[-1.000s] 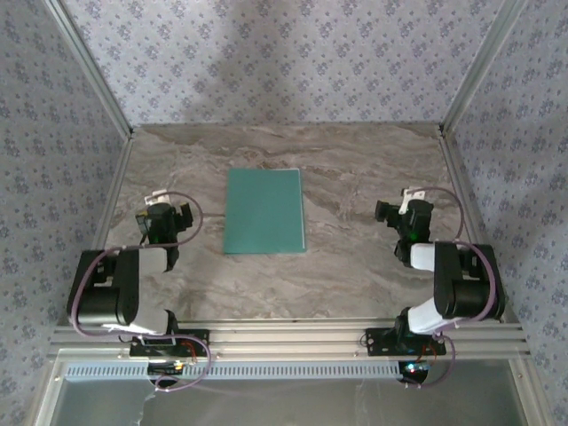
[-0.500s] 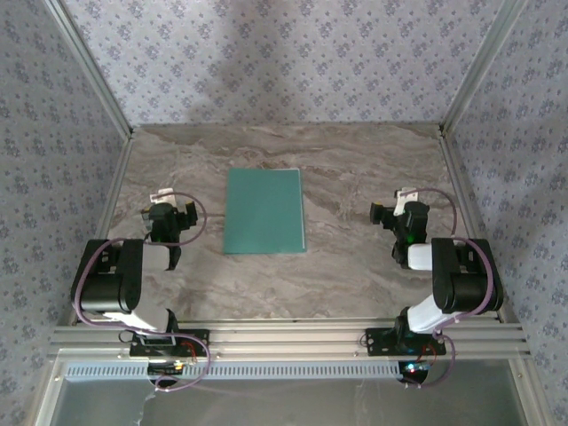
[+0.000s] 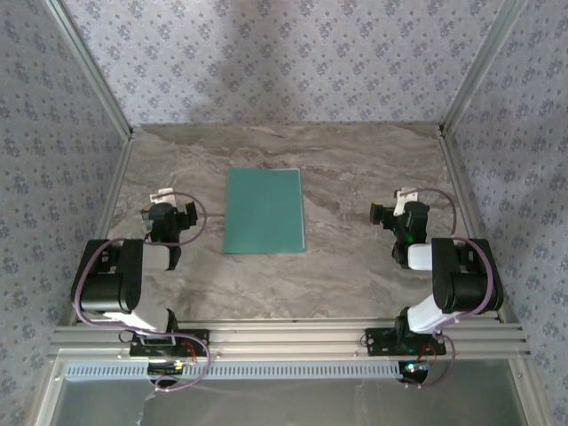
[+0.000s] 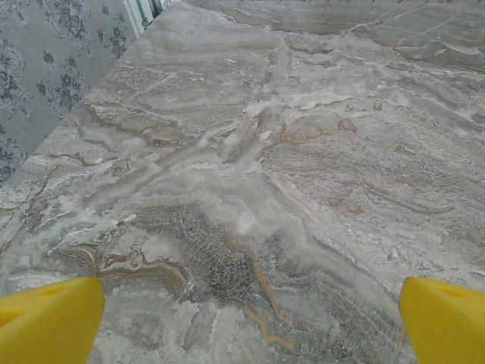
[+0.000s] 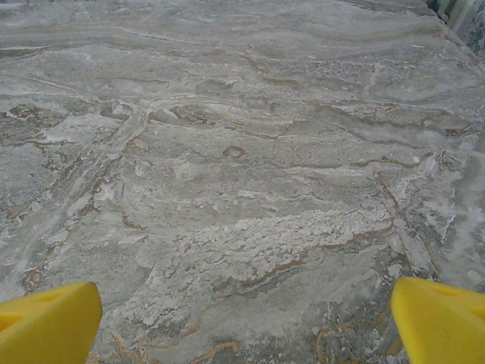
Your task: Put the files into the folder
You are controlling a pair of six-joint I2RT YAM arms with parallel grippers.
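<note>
The teal-green folder [image 3: 264,211] lies shut and flat in the middle of the marble table [image 3: 355,257]. The files are out of view. My left gripper [image 3: 169,213] hovers low to the left of the folder, apart from it, and is open. Its yellow fingertips [image 4: 49,320] stand wide at the bottom corners of the left wrist view, with bare marble between them at the left gripper [image 4: 250,322]. To the right of the folder my right gripper [image 3: 399,211] is open too. Between its yellow fingertips [image 5: 443,322] the right gripper [image 5: 246,318] has only bare table.
Patterned walls [image 3: 266,62] with metal corner posts [image 3: 89,67] close the table on three sides. A metal rail [image 3: 284,337] runs along the near edge, where both arm bases sit. The left wall [image 4: 45,68] stands close to my left gripper.
Both arms shifted slightly a second ago and have stood still since. The folder has not moved and both grippers stay open.
</note>
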